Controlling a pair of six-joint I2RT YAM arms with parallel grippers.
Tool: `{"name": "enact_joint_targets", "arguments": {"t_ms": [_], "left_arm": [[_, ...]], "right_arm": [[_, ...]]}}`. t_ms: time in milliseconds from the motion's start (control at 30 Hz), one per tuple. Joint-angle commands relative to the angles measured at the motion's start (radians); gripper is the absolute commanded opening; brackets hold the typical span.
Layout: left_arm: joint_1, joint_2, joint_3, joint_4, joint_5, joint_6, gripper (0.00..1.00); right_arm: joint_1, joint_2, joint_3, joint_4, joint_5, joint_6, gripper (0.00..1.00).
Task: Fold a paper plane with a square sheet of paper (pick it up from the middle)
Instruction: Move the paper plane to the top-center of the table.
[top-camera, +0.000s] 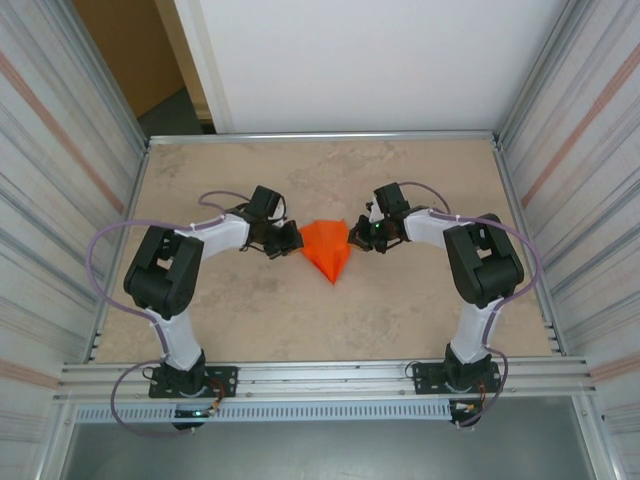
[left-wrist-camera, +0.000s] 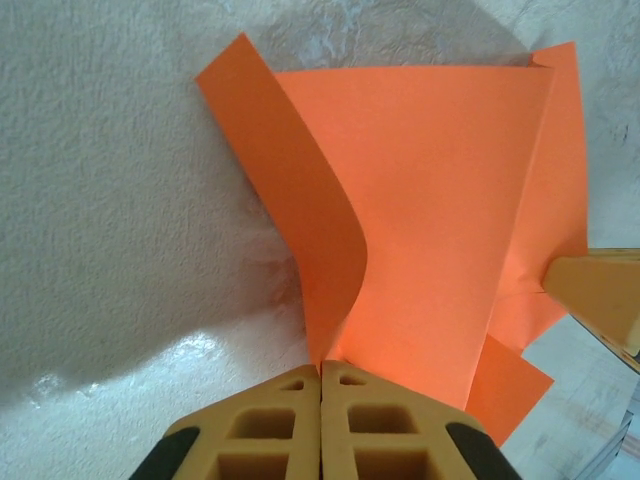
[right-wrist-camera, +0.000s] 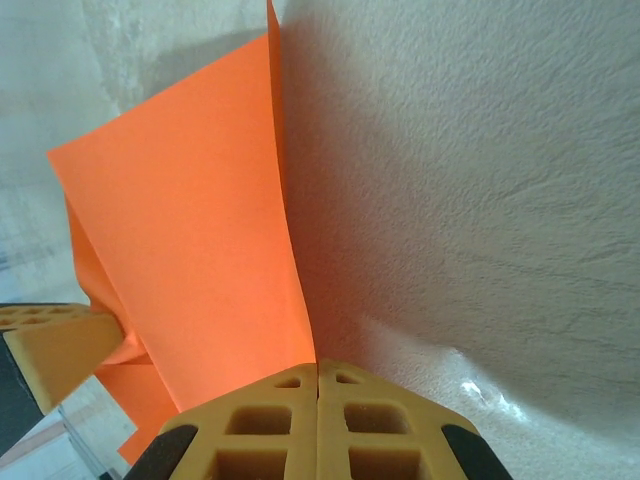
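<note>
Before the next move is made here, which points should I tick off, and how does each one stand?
1. Left gripper shut on the paper: ok, jaws closed on its edge.
2. Right gripper shut on the paper's opposite side: ok.
3. Paper folded to a point: ok, the tip faces the arm bases in the top view.
4. Folds lying flat: not ok, a flap curls loose in the left wrist view.
5. Paper lifted off the table: cannot tell.
</note>
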Motion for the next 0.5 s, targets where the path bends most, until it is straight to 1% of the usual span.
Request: {"name": "enact_joint_targets", "arguments": {"t_ms": [0,133,333,467], "left_arm": [[-0.002,0.012,-0.013,-0.007,0.025,0.018,0.10],[-0.001,0.015,-0.010,-0.026,0.018,0.034,0.12],[-0.001,0.038,0.012,-0.050,0.015,0.046,0.12],[-0.001,0.052,0.024,-0.070,0.009,0.056,0.15]], "right_arm": [[0.000,0.020,0.002,-0.006,-0.037,-0.005,0.04],[0.005,0.031,0.018,-0.024,-0.045,-0.018,0.09],[0.013,0.052,0.039,-0.051,-0.046,-0.031,0.10],[0.013,0.058,0.040,-0.055,-0.050,-0.035,0.10]]}}
